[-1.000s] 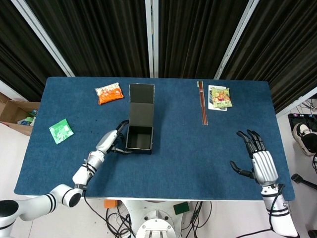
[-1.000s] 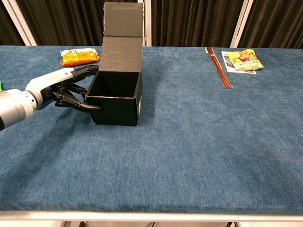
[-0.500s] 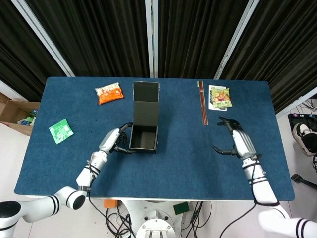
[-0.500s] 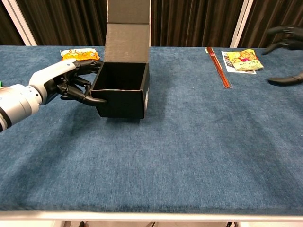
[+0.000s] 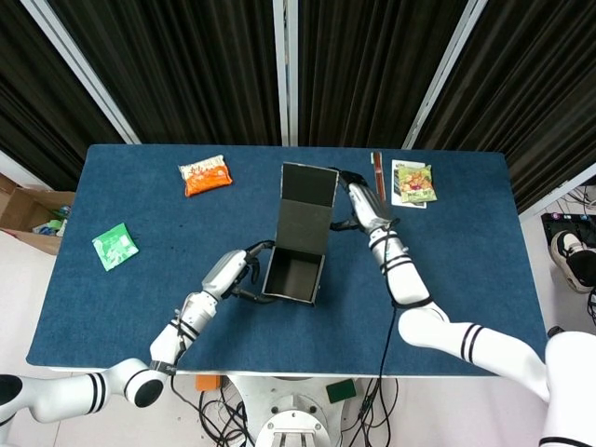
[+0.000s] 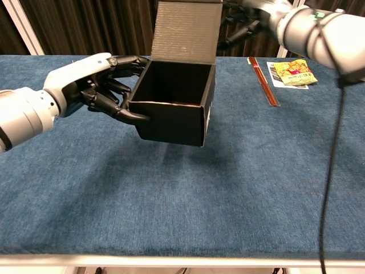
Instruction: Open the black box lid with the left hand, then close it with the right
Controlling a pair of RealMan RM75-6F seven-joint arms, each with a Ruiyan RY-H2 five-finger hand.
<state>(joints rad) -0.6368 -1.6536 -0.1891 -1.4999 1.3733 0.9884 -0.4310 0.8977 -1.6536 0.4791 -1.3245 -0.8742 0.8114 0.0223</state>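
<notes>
The black box (image 5: 296, 277) (image 6: 174, 108) hangs tilted a little above the blue table (image 5: 447, 270), its shadow on the cloth beneath. Its lid (image 5: 309, 209) (image 6: 187, 31) stands open and upright at the far side. My left hand (image 5: 237, 273) (image 6: 105, 85) grips the box's left wall, thumb under the front edge and fingers outside at the back corner. My right hand (image 5: 358, 203) (image 6: 251, 20) is beside and behind the lid's right edge, fingers spread; I cannot tell whether it touches the lid.
An orange snack packet (image 5: 205, 175) lies at the back left and a green packet (image 5: 115, 246) near the left edge. Boxed chopsticks (image 6: 263, 80) and a yellow-green packet (image 5: 413, 182) (image 6: 293, 71) lie at the back right. A cardboard box (image 5: 28, 209) sits off the table's left.
The left hand has carried the box rightward and lifted it off the table. The right hand has swept from the table's right side to the lid's right edge.
</notes>
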